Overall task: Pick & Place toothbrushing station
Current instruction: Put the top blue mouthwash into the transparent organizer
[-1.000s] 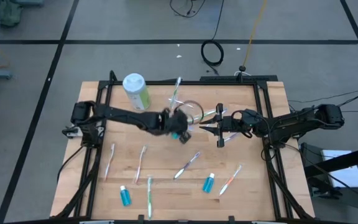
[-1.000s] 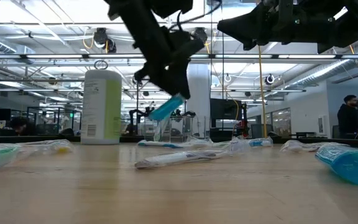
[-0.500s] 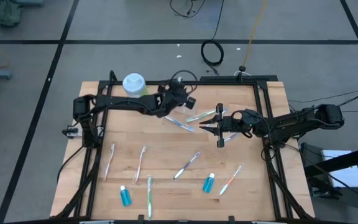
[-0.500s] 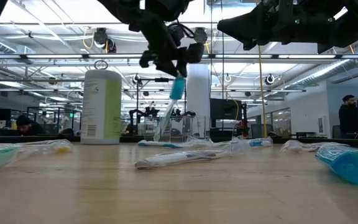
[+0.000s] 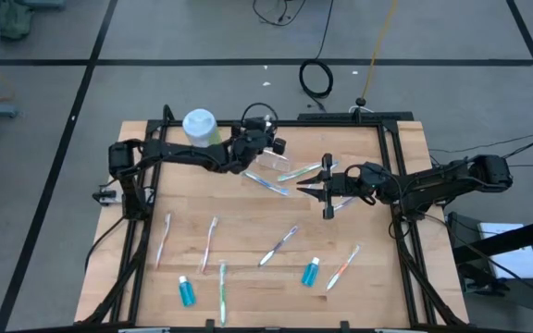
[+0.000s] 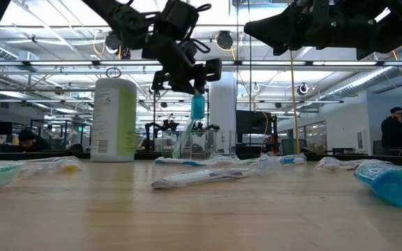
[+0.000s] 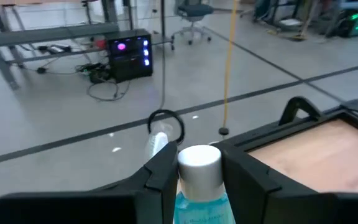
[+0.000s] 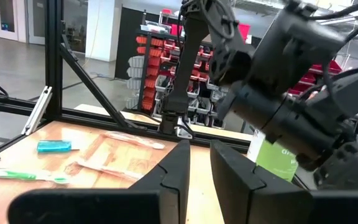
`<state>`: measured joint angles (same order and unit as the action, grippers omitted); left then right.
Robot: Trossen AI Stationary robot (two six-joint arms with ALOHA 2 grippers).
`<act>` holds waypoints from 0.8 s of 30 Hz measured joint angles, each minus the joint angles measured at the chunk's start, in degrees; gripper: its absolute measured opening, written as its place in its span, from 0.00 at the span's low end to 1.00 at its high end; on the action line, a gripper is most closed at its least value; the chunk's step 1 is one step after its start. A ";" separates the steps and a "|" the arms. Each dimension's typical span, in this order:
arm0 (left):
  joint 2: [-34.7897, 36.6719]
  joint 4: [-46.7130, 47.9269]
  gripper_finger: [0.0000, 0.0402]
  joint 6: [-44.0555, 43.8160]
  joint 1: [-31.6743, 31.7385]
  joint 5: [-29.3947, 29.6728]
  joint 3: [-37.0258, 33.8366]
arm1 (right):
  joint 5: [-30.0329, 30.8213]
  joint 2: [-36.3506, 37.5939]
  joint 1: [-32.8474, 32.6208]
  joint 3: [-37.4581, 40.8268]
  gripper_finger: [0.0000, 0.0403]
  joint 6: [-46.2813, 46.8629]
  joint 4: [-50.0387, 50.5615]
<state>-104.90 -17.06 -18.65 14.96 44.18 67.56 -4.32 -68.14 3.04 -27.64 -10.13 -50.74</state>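
Left gripper (image 6: 195,89), at the table's far edge, clamps a small blue white-capped tube (image 6: 197,108) hanging vertically above the clear plastic cup (image 6: 185,144), seemingly for insertion; right gripper (image 5: 327,191) waits right of centre, fingers slightly parted, empty.

Two dark, cabled, jointed arms

Green bottle (image 5: 201,132) (white-capped) upright on table (image 5: 248,231).

A blue tube (image 7: 197,198) with a white cap (image 7: 199,157) was seen. The table (image 5: 248,231) was light brown wood. A bottle (image 6: 114,120) was white and light green. Two more blue tubes (image 5: 186,291) (image 5: 310,272) were seen. One toothbrush (image 5: 222,289) was green.
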 joint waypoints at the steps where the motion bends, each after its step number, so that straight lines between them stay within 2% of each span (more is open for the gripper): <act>1: 0.00 -2.68 0.28 0.74 0.02 -0.93 -1.34 | 0.00 0.00 0.01 0.00 0.14 0.00 0.00; 11: 0.00 -18.72 0.28 6.54 0.53 -3.54 -11.12 | 0.00 0.00 0.01 0.00 0.14 0.01 0.00; 18: -0.02 -19.54 0.28 4.07 1.53 -8.58 -15.17 | 0.00 0.00 0.01 0.00 0.14 0.02 0.00; 24: -0.02 -18.77 0.28 3.45 1.86 -8.62 -15.53 | -0.01 0.00 0.01 0.00 0.14 0.01 0.02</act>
<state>-104.92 -35.82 -15.20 16.82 35.55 52.03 -4.33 -68.14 3.05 -27.64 -10.12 -50.72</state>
